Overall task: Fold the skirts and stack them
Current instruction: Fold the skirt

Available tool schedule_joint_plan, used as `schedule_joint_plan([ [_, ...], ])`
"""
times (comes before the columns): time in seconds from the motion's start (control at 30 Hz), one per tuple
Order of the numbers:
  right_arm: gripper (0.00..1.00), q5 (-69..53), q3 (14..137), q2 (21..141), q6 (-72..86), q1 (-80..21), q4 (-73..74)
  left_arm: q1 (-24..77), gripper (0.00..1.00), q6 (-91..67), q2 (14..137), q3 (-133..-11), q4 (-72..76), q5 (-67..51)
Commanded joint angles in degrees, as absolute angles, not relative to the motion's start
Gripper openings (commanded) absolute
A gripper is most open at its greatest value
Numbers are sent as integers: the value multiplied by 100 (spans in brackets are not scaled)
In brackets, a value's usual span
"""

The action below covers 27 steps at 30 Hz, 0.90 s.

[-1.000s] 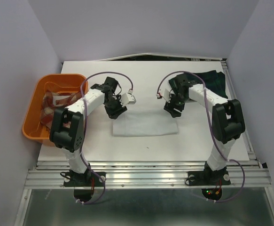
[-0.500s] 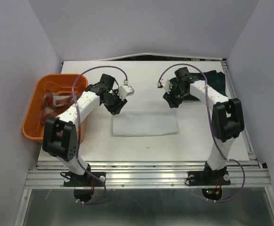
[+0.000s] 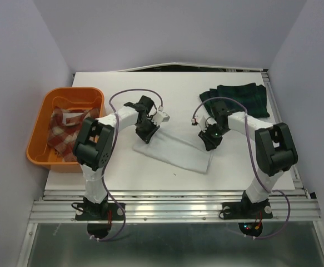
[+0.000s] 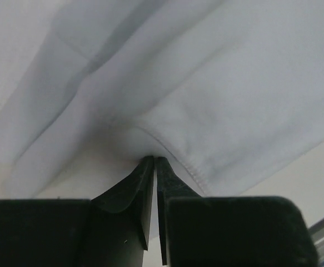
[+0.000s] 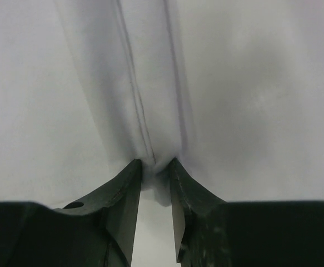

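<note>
left gripper, right gripper pinching white skirt edge

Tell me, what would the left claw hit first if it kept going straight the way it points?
The white skirt: the left gripper is pinched on its hem, and more of that cloth lies straight ahead. The table probably sits just beneath it.

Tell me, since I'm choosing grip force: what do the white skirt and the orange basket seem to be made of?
White skirt: soft, thin matte cloth, likely woven; it drapes in folds and has a stitched hem. Orange basket: probably rigid moulded plastic, smooth with a faint sheen; its walls hold their shape.
</note>
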<state>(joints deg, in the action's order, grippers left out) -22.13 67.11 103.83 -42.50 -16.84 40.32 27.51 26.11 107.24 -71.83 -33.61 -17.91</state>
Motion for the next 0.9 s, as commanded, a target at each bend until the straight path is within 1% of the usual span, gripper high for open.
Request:
schedule_joint_plan([
  [0.0, 32, -2785, 5925, 9819, -3728, -1679, 4754, 2716, 17, 2566, 11609, -8364, -3067, -1319],
  [0.03, 32, -2951, 5819, 9678, -3579, -1748, 4807, 2716, 17, 2610, 11915, -8619, -3085, -1162],
  [0.07, 33, -3275, 5723, 9416, -3438, -2010, 4929, 2716, 18, 2689, 12040, -9144, -3094, -1064],
  [0.1, 35, -3435, 5661, 9300, -3263, -2213, 4983, 2707, 22, 2707, 12137, -9402, -3094, -968],
  [0.13, 38, -3576, 5591, 9186, -2878, -2432, 4983, 2681, 34, 2716, 12277, -9622, -3085, -775],
  [0.17, 40, -3542, 5651, 9028, -2657, -2713, 4966, 2663, 41, 2698, 12313, -10016, -3102, -730],
  [0.2, 48, -3533, 5712, 8939, -2385, -3099, 4835, 2654, 46, 2716, 12305, -10159, -3103, -712],
  [0.23, 53, -3638, 5861, 8869, -1999, -3103, 4773, 2637, 52, 2742, 12157, -10230, -3085, -686],
  [0.27, 57, -3830, 5984, 8807, -1804, -3103, 4738, 2619, 54, 2794, 11990, -10213, -3041, -703],
  [0.3, 60, -3945, 6125, 8754, -1584, -3103, 4685, 2610, 56, 2917, 11788, -9987, -2832, -712],
  [0.33, 60, -3911, 6439, 8754, -1521, -3103, 4693, 2602, 59, 2961, 11273, -9802, -2673, -703],
  [0.4, 60, -3631, 6714, 8737, -1494, -3103, 4728, 2584, 64, 3075, 10682, -9055, -2242, -747],
  [0.43, 59, -3543, 6811, 8710, -1494, -2998, 4711, 2575, 68, 3085, 10052, -8800, -2128, -834],
  [0.47, 59, -3490, 6890, 8675, -1477, -2936, 4694, 2575, 73, 3102, 9707, -8511, -2023, -922],
  [0.5, 58, -3507, 6995, 8649, -1424, -2866, 4650, 2584, 77, 3137, 9381, -7934, -1804, -992],
  [0.53, 56, -3698, 7013, 8588, -1311, -2726, 4467, 2593, 98, 3172, 8682, -7632, -1506, -1106],
  [0.6, 56, -3883, 7014, 8578, -1013, -2672, 4020, 2741, 99, 3208, 8036, -6721, -1233, -968],
  [0.63, 56, -4015, 6988, 8648, -932, -2672, 3843, 2838, 98, 3225, 7459, -6436, -1083, -871],
  [0.67, 56, -4391, 6961, 8735, -862, -2672, 3658, 2961, 98, 3199, 7201, -5964, -837, -705],
  [0.73, 55, -4762, 6943, 8990, -765, -2672, 3297, 3426, 98, 3251, 6639, -5609, -782, -371],
  [0.8, 52, -5165, 6987, 9499, -756, -2672, 3287, 3882, 98, 3147, 6417, -5258, -765, 199],
  [0.83, 51, -5255, 6961, 9649, -825, -2672, 3296, 4128, 99, 3103, 6407, -5195, -826, 724],
  [0.87, 50, -5282, 6917, 9903, -870, -2672, 3313, 4488, 99, 3042, 6503, -5142, -1052, 834],
])
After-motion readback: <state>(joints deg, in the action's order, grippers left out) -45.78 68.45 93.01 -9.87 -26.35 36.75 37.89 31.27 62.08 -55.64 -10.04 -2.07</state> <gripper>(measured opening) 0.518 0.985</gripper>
